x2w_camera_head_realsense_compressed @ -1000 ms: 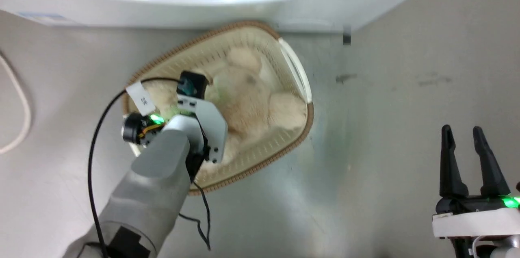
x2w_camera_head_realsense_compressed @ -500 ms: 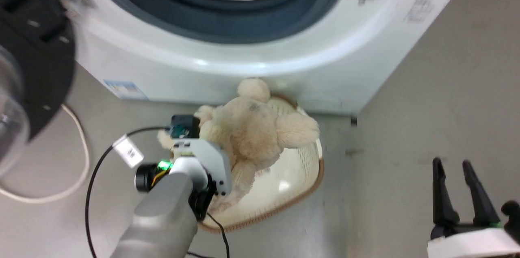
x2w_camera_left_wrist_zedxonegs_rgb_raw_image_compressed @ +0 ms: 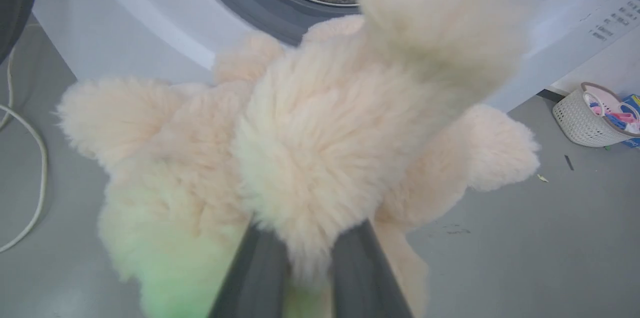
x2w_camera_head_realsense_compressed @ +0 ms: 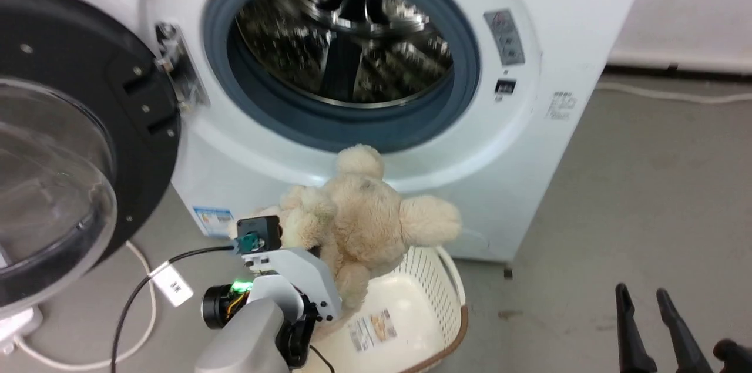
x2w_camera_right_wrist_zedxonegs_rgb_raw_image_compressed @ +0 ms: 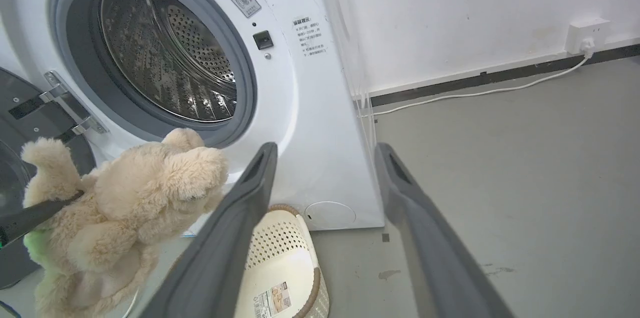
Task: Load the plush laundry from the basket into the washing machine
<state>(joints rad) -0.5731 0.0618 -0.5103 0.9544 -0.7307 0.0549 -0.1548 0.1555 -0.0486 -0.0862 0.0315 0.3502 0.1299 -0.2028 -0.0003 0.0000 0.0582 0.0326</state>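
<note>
The cream teddy bear point(x2w_camera_head_realsense_compressed: 358, 220) hangs above the basket point(x2w_camera_head_realsense_compressed: 437, 279), just below the washing machine's point(x2w_camera_head_realsense_compressed: 529, 138) open porthole. My left gripper point(x2w_camera_left_wrist_zedxonegs_rgb_raw_image_compressed: 307, 230) is shut on the bear's fur, and its fingertips are buried in the plush. From the right wrist view the bear point(x2w_camera_right_wrist_zedxonegs_rgb_raw_image_compressed: 130, 193) is at the left, in front of the steel drum point(x2w_camera_right_wrist_zedxonegs_rgb_raw_image_compressed: 165, 57). The black-framed door point(x2w_camera_head_realsense_compressed: 76, 126) stands swung open to the left. My right gripper point(x2w_camera_head_realsense_compressed: 640, 292) is open and empty at the lower right, well away from the bear.
A white cable point(x2w_camera_head_realsense_compressed: 138, 314) loops on the floor under the door. A small white basket of coloured items point(x2w_camera_left_wrist_zedxonegs_rgb_raw_image_compressed: 590, 117) sits farther off by the machine's side. A wall socket point(x2w_camera_right_wrist_zedxonegs_rgb_raw_image_compressed: 582, 35) with a cord is on the far wall. Bare grey floor point(x2w_camera_head_realsense_compressed: 646, 185) lies to the right.
The head camera has tilted up, from the basket to the porthole. My left gripper has lifted the bear out of the basket, up toward the drum opening. The right gripper stays open.
</note>
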